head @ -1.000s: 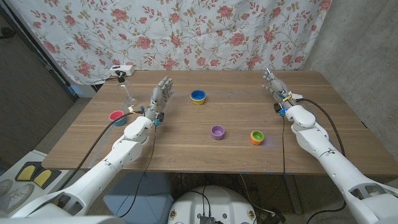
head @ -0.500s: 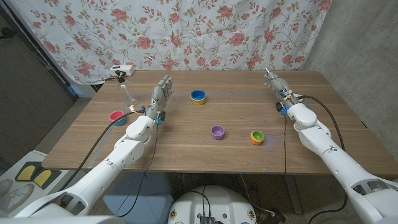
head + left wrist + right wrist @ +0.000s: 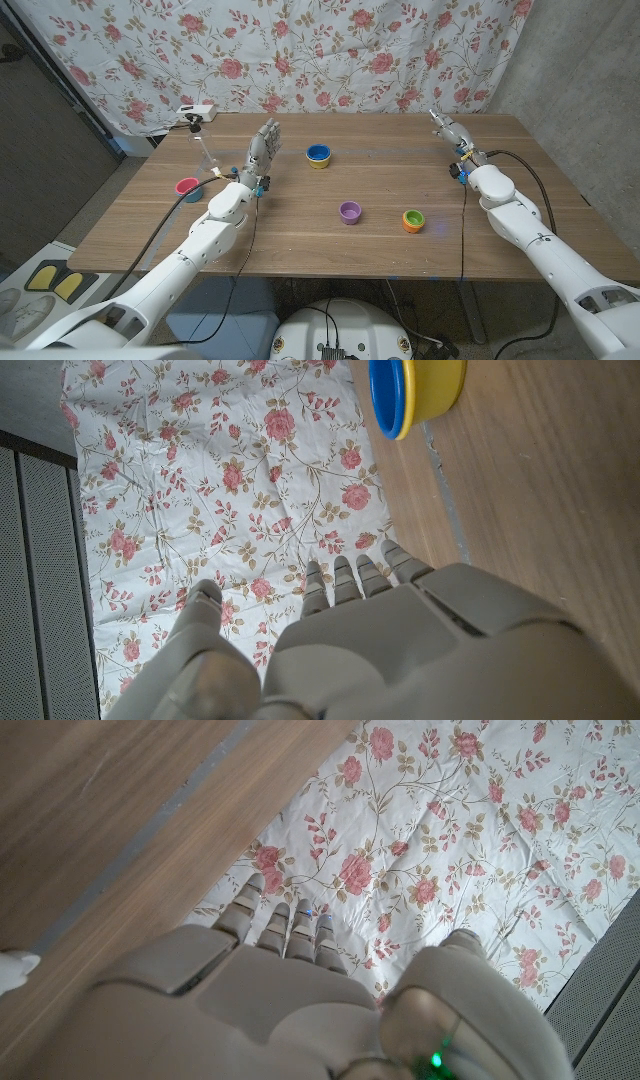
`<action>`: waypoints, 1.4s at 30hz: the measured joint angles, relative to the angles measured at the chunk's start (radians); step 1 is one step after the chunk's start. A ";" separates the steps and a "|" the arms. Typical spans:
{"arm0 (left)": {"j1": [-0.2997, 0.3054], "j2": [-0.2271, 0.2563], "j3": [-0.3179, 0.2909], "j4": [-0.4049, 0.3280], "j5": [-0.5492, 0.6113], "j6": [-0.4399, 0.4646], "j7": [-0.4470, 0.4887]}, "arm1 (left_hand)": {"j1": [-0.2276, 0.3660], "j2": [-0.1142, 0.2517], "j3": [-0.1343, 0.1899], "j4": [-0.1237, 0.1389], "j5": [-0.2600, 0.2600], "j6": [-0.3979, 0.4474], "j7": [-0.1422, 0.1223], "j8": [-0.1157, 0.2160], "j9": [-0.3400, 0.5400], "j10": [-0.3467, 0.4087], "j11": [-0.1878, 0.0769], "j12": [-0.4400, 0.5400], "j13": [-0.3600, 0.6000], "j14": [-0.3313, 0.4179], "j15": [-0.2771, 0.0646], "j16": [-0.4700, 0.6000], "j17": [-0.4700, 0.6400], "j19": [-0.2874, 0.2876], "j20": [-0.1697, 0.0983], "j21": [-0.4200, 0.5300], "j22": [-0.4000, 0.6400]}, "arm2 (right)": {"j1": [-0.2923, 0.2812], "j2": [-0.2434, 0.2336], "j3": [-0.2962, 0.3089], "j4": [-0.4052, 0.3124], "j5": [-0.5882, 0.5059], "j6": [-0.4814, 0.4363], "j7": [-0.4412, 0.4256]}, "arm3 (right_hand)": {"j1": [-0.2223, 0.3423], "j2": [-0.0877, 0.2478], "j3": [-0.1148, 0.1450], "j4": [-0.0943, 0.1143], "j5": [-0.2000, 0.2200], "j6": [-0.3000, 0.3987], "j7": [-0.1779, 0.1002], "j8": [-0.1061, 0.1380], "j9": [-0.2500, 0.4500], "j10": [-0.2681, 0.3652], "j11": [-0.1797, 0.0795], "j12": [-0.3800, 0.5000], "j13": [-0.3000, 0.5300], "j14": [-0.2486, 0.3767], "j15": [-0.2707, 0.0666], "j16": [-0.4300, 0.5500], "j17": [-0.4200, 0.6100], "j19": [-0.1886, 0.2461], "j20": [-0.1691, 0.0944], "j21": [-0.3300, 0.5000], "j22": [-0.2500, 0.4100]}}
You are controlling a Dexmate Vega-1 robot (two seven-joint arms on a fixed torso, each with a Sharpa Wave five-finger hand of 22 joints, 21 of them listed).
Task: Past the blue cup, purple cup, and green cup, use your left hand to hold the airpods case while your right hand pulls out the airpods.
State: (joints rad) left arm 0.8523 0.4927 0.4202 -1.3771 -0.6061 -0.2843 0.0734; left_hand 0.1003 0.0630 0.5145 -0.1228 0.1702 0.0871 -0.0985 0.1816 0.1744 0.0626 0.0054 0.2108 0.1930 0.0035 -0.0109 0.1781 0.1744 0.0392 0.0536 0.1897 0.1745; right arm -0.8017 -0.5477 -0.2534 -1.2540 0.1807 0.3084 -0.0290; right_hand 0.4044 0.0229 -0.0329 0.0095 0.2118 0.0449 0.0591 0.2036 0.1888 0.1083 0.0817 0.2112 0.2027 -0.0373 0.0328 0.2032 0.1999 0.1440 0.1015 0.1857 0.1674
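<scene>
Cups are sitting nearest on the desk [image 3: 300,235] — green cup [image 3: 413,220] and purple cup [image 3: 349,212] side by side, blue cup [image 3: 318,155] farther back, its yellow outside and blue inside showing close up in the left wrist view. Left hand [image 3: 262,150] and right hand [image 3: 448,133] are standing beyond, fingers extended, holding nothing. Farthest, a white airpods case [image 3: 197,111] is lying lengthwise across the desk's back left corner.
</scene>
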 measured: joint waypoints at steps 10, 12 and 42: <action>-0.017 0.000 0.006 0.013 0.000 0.006 -0.018 | 0.000 0.000 0.000 0.000 0.000 0.054 0.015 0.015 0.000 0.007 0.007 0.004 0.000 0.006 -0.001 0.000 0.000 0.000 0.000 0.000 0.000 | -0.013 -0.029 -0.010 -0.030 -0.048 -0.021 -0.056 | 0.009 0.001 0.000 0.000 0.000 0.000 0.000 0.000 0.000 0.000 0.000 0.000 -0.002 -0.004 -0.003 0.000 -0.005 -0.006 -0.005 0.000 0.000; -0.020 0.000 0.007 0.017 -0.001 0.009 -0.023 | 0.000 0.000 0.000 0.000 0.000 0.055 0.015 0.015 0.000 0.007 0.007 0.004 0.000 0.007 0.000 0.000 0.000 0.000 0.000 0.000 0.000 | -0.016 -0.031 -0.010 -0.036 -0.049 -0.024 -0.063 | 0.009 0.001 0.000 0.000 0.000 0.000 0.000 0.000 0.000 0.000 0.000 0.000 -0.003 -0.007 0.000 0.000 -0.005 -0.006 -0.005 0.000 0.000; -0.062 -0.023 0.028 0.079 -0.006 0.009 -0.048 | 0.000 0.000 0.000 0.000 0.000 0.088 0.027 0.020 0.000 0.018 0.007 0.004 0.000 0.007 0.000 0.000 0.000 0.005 -0.006 0.000 0.000 | -0.024 -0.092 -0.029 -0.113 -0.166 -0.168 -0.212 | 0.018 0.000 -0.004 -0.013 -0.005 0.004 0.017 -0.003 0.000 0.005 0.005 0.000 -0.003 -0.003 0.003 -0.003 -0.004 0.008 -0.003 0.000 0.000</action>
State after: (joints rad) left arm 0.7901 0.4694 0.4479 -1.2983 -0.6119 -0.2749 0.0255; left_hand 0.1003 0.0630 0.5145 -0.1228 0.1702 0.1751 -0.0715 0.2012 0.1743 0.0806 0.0125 0.2148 0.1929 0.0108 -0.0107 0.1780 0.1743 0.0447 0.0481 0.1897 0.1745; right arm -0.8259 -0.6399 -0.2822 -1.3671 0.0145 0.1407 -0.2406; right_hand 0.4228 0.0228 -0.0369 -0.0031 0.2071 0.0492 0.0761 0.2002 0.1884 0.1136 0.0870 0.2112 0.1993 -0.0407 0.0362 0.2006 0.1954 0.1520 0.0985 0.1857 0.1676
